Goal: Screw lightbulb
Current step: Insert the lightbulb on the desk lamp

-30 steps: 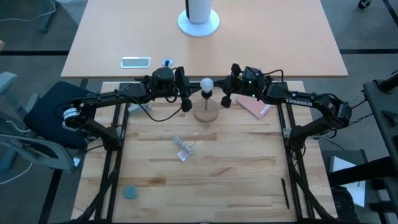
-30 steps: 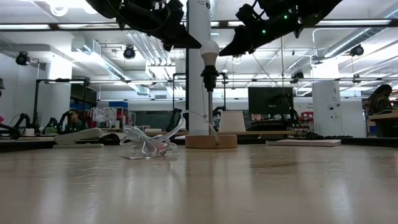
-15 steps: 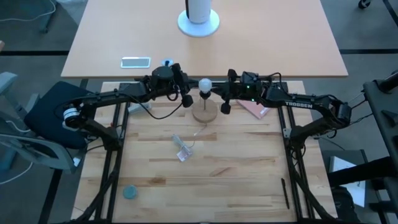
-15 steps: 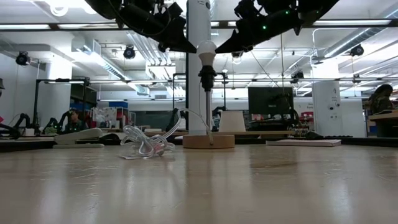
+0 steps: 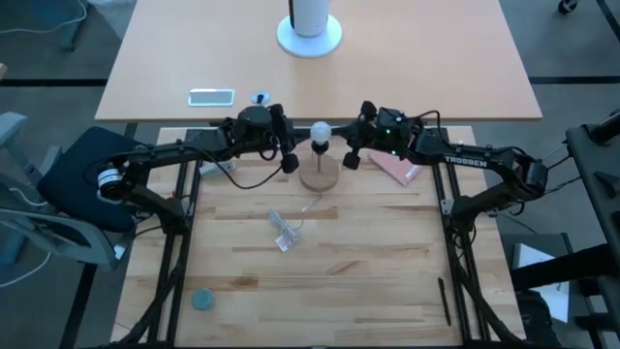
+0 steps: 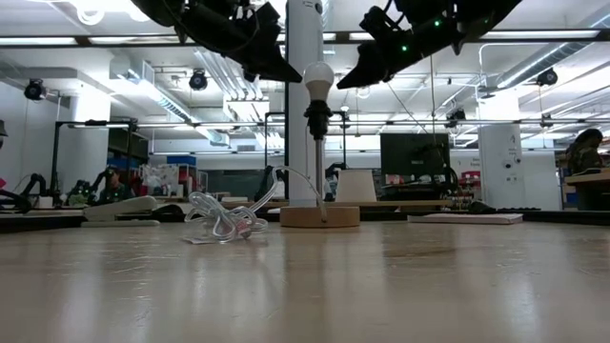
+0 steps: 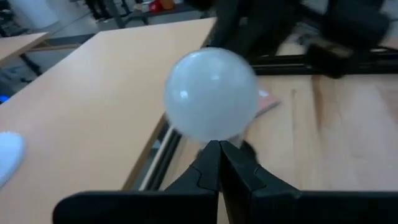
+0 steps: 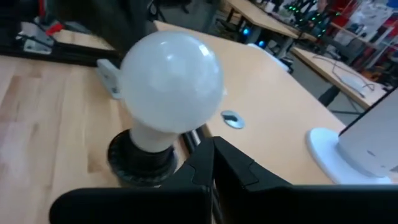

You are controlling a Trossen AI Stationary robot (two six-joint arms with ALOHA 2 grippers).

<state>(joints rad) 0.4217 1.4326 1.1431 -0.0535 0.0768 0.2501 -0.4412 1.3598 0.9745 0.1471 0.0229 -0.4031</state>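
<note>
Lightbulb (image 5: 320, 130) placement first: you have it seated upright in the black socket (image 6: 316, 119) at the top of a thin post rising from the round wooden base (image 5: 321, 175), near the far edge of the wooden surface (image 5: 368, 262); in the right wrist view its pale neck sits inside the socket collar, so my judgement is that the threads are at least partly engaged, though you cannot read from these pictures how tight it is.

Your left gripper (image 5: 287, 153) hangs just beside the bulb on its left, and your right gripper (image 5: 352, 148) just beside it on its right; neither touches the glass. Each wrist view shows its own fingers pressed together with nothing between them, tips aimed at the bulb; that flanking stance suits bracing or turning it from either side.

A coiled bundle of clear cord (image 5: 284, 233) lies nearer the middle of the surface, well apart from the base; the cord (image 6: 291, 181) loops from the base toward it; a pink flat item (image 5: 396, 165) rests under your right arm.

If you intend another turn, you would need to spread one pair of fingers around the globe first.
</note>
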